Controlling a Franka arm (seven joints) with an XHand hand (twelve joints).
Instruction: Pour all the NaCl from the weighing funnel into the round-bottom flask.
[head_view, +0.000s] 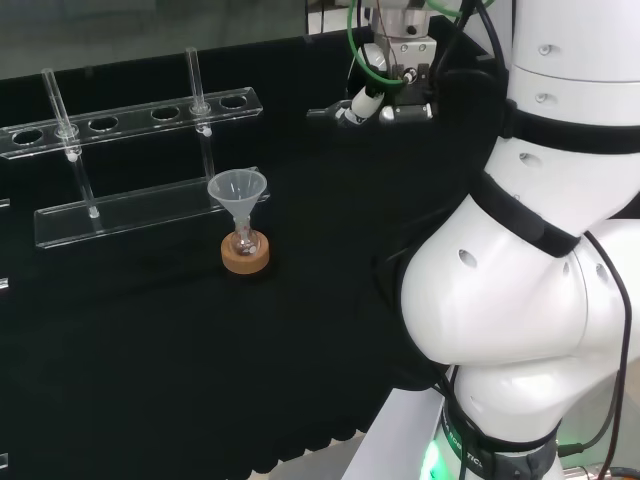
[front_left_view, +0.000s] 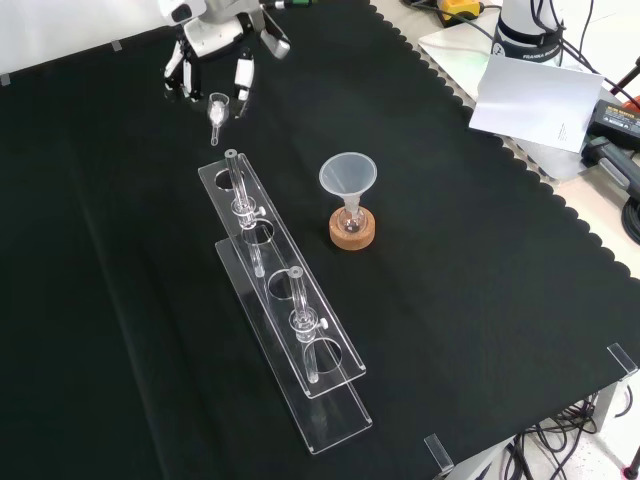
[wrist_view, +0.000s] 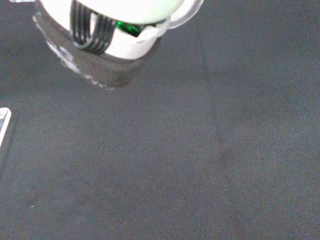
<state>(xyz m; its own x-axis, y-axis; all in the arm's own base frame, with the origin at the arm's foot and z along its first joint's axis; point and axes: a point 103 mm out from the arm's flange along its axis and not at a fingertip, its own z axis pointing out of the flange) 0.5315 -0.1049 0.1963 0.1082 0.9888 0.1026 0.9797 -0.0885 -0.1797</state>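
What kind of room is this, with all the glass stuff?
Probably a science lab bench. A clear rack holds glass tubes, a funnel sits in a small flask on a cork ring, and a robot hand works above the black cloth.

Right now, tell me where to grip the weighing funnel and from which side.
Probably grip the weighing funnel by its wider cup end, coming from above: the thin stem points toward the rack, and the hand already holds it there. I cannot tell whether it lies flat.
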